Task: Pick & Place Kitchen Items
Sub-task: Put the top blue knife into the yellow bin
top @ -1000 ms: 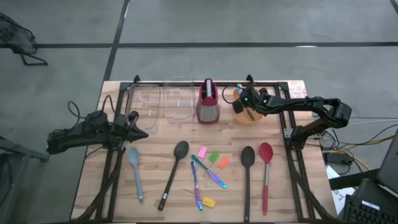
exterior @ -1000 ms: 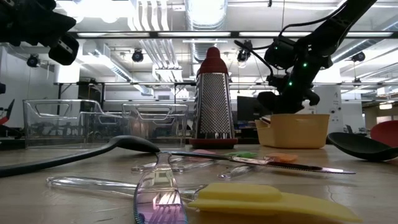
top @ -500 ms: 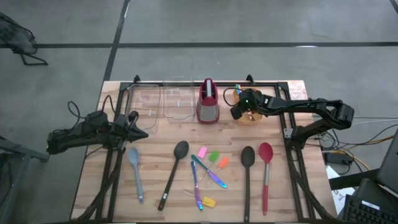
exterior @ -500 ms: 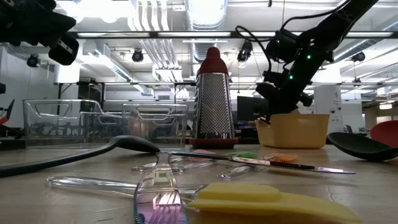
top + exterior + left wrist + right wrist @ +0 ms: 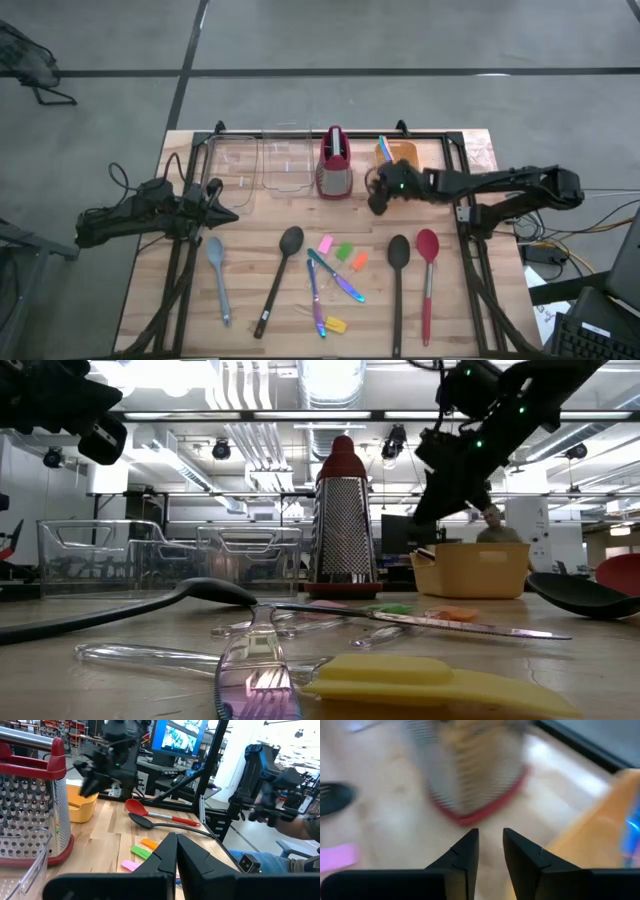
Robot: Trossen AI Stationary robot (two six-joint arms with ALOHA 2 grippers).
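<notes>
Left gripper (image 5: 228, 211) sits clenched shut at mid-left of the overhead shot, just above the grey-blue spoon (image 5: 217, 273). Spoons, cutlery and small spatulas lie along the lower middle. Right gripper (image 5: 377, 203) hangs empty, fingers slightly parted, between the grater (image 5: 335, 166) and orange bin (image 5: 400, 153).

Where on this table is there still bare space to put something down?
Bare wood lies between the grey-blue spoon and black spoon, and beyond the red spoon toward the table edge. The middle, around the coloured small spatulas and cutlery, is crowded.
</notes>
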